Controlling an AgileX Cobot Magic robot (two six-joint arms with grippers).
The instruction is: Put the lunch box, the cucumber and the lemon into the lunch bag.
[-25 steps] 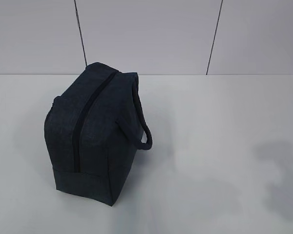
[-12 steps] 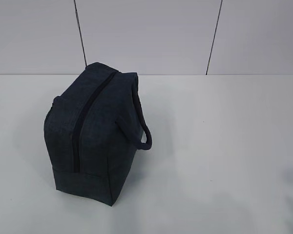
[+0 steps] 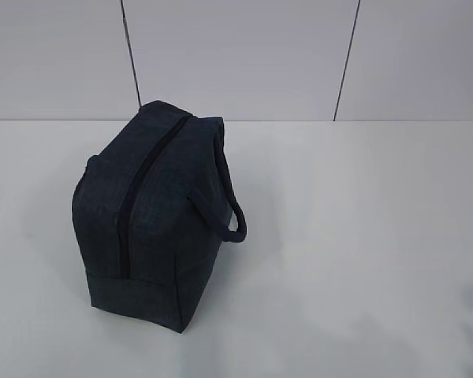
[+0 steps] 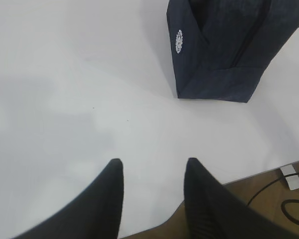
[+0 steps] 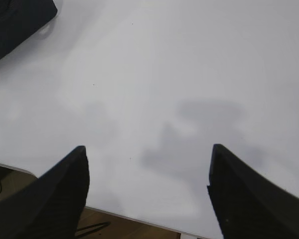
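Note:
The dark navy lunch bag (image 3: 154,213) stands on the white table (image 3: 355,236), left of centre, its top zipper shut and a loop handle hanging on its right side. It also shows in the left wrist view (image 4: 229,50) and, as a corner, in the right wrist view (image 5: 15,20). My left gripper (image 4: 153,164) is open and empty over bare table near the front edge. My right gripper (image 5: 148,149) is wide open and empty over bare table. Neither gripper shows in the exterior view. The lunch box, the cucumber and the lemon are out of view.
The table's front edge (image 5: 139,215) runs under both grippers, with brown floor and cables (image 4: 294,204) below. A panelled grey wall (image 3: 236,55) stands behind the table.
The dark shadow on the table at the right of the exterior view has faded and slid partly out of the frame. The bag has not moved.

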